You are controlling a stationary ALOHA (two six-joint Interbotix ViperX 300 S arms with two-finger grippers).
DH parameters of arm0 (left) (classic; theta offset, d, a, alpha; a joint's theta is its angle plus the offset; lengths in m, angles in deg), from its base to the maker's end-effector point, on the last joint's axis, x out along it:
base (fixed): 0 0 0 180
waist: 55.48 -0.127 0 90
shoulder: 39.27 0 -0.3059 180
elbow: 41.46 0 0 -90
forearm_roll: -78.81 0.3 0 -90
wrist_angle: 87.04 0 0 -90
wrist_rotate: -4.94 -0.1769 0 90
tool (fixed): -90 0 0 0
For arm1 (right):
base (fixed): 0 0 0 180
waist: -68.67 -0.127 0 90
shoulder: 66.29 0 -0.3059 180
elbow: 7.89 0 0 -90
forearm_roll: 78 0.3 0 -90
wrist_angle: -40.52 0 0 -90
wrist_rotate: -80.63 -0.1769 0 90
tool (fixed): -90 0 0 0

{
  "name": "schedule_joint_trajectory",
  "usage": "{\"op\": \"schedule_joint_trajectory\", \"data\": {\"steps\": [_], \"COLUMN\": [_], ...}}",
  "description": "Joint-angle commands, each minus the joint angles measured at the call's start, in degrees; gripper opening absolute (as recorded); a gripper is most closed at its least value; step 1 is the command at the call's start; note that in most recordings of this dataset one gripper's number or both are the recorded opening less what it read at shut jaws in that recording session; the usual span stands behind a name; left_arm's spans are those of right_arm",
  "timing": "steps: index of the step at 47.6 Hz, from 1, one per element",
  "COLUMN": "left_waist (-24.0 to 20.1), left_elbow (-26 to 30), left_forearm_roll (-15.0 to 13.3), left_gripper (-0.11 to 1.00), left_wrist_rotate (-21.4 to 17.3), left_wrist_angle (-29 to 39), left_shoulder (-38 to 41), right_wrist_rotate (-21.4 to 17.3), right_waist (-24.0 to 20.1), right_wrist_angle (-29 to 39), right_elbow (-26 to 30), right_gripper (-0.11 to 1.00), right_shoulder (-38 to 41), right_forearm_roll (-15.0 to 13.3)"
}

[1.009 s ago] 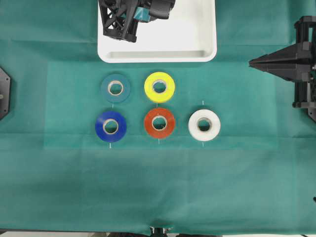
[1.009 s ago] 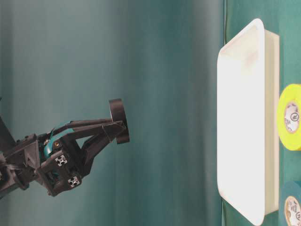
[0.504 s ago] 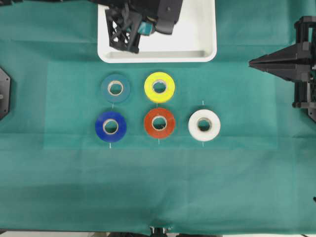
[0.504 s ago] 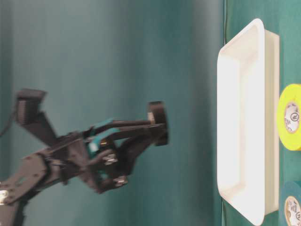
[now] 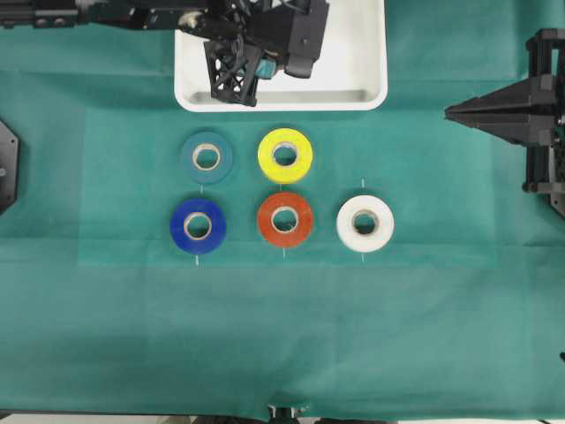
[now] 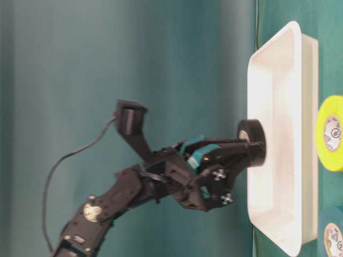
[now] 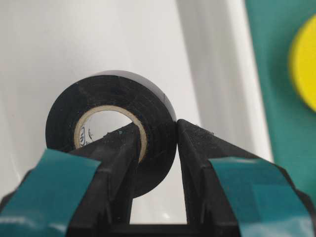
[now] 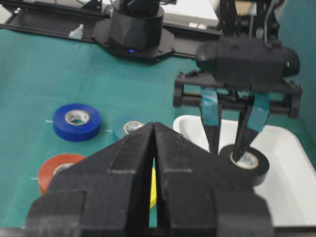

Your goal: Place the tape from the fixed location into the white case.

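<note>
Black tape (image 7: pixel 111 131) clamped in my left hand (image 7: pixel 153 148), one finger (image 7: pixel 116 163) through the core, the other on the outer wall. Tape sits at the fingertips, above the white case (image 5: pixel 371 84). My right hand (image 8: pixel 154 133) parked with fingers pressed together, nothing held.

Glossy black tape (image 7: pixel 111 126) with pale cardboard core, smooth shiny white plastic case (image 5: pixel 353 84), matt green cloth (image 5: pixel 282 336).

No text can be read anywhere. Small dark printed marks sit on the pale cardboard cores of the black tape (image 7: pixel 111 133) and the yellow roll (image 6: pixel 331 133), but they are too small and blurred to make out.
</note>
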State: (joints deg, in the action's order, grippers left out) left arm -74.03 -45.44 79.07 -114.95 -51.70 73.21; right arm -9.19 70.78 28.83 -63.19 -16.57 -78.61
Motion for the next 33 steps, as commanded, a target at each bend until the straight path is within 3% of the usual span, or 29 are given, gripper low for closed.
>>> {"op": "schedule_joint_trajectory", "data": {"steps": [1,33], "left_waist": [-1.0,-2.6], "left_elbow": [0.0,-0.9], "left_forearm_roll": [-0.1,-0.1], "left_gripper": [0.21,0.21], "left_wrist_rotate": [0.0,-0.1], "left_wrist_angle": [-1.8,-4.5], "left_shoulder": [-0.4,2.8], "right_wrist_rotate": [0.1,0.1], "right_waist": [0.1,0.1], "right_wrist_angle": [-0.5,-0.5], "right_elbow": [1.4,1.4], "right_gripper": [0.00,0.00], "right_shoulder": [0.4,0.4], "right_forearm_roll": [0.0,0.0]}}
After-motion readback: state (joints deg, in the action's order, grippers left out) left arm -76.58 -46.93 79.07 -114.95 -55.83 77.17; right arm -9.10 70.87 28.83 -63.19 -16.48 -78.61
